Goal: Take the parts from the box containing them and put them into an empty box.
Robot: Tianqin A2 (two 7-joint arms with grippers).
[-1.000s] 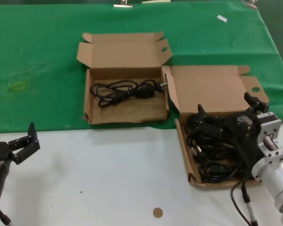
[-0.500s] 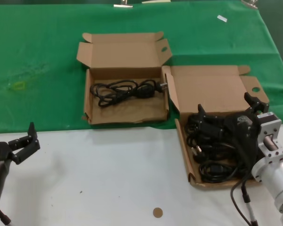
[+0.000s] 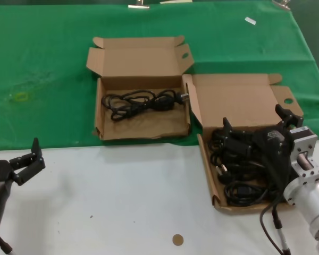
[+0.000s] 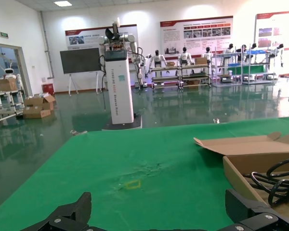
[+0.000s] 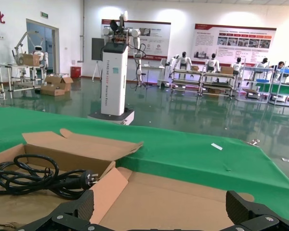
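The box with the straight front rim (image 3: 238, 104) stands at the right and holds several black cords (image 3: 239, 172). My right gripper (image 3: 253, 119) is open just above those cords, holding nothing; its fingers (image 5: 241, 206) frame that box's lid (image 5: 183, 197). The box with the ragged front rim (image 3: 149, 123) stands at the middle left on the green cloth, with one looped black cord (image 3: 141, 102) inside, also seen in the right wrist view (image 5: 38, 175). My left gripper (image 3: 31, 158) is open and empty, parked over the white table at the front left.
A green cloth (image 3: 42, 69) covers the far half of the table and the near half is white (image 3: 122, 186). A small brown disc (image 3: 177, 240) lies near the front edge. A yellow mark (image 3: 20, 96) is on the cloth at the left.
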